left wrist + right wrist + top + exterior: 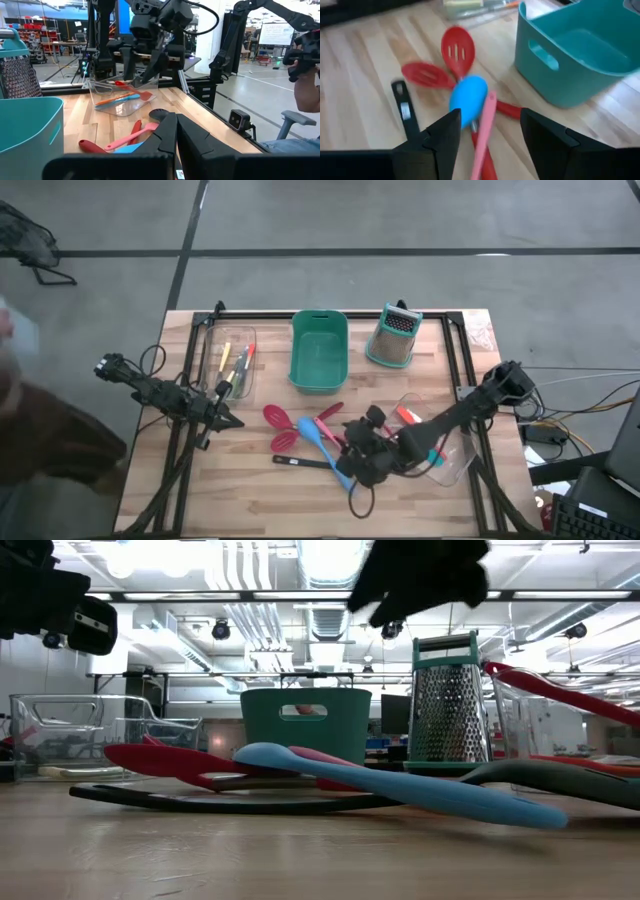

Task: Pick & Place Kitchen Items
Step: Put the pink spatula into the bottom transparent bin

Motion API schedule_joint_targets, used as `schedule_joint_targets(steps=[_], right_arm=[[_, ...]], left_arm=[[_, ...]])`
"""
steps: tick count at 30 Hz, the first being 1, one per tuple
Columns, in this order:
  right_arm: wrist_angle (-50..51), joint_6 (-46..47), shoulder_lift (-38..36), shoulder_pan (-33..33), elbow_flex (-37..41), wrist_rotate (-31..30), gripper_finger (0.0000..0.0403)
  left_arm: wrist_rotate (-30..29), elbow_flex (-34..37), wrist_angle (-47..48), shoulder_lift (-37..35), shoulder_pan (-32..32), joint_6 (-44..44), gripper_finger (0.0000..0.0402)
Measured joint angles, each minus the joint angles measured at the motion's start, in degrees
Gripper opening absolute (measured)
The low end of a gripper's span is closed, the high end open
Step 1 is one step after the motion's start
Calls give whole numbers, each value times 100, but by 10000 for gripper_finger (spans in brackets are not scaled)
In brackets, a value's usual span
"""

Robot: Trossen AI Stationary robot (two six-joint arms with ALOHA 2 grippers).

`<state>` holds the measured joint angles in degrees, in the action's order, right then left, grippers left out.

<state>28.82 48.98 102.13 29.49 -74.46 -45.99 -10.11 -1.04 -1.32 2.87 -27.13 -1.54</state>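
Several kitchen items lie heaped mid-table: two red slotted spatulas (278,418) (458,45), a blue spoon (314,432) (468,100), a pink-handled tool (485,125) and a black-handled one (303,463) (402,107). The handles cross one another and the blue spoon's head rests on the red utensils. My right gripper (345,448) (490,140) hovers open above this heap, slanting down, with the blue spoon's head and the pink handle showing below the gap between its fingers. My left gripper (232,421) (175,135) waits shut and level at the table's left.
A teal bin (320,350) and a box grater (393,337) stand at the back middle. A clear tub (228,365) with yellow and orange tools sits at the back left. Another clear tub (442,442) with red and blue utensils lies under my right arm.
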Motion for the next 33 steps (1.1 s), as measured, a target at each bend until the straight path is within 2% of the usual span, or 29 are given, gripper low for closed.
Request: schedule_joint_targets(steps=[7, 12, 25, 33], right_arm=[[-177, -142, 234, -272, 6, 440, 244], [-653, -505, 641, -372, 5, 591, 254], [-868, -556, 1425, -603, -21, 753, 216], [-867, -451, 1541, -631, -21, 809, 199]], left_arm=[[-2, 0, 0, 7, 0, -2, 12], [-1, 0, -1, 35, 2, 0, 12], [-25, 0, -7, 134, -1, 0, 12], [-24, 0, -4, 140, 1, 0, 12]])
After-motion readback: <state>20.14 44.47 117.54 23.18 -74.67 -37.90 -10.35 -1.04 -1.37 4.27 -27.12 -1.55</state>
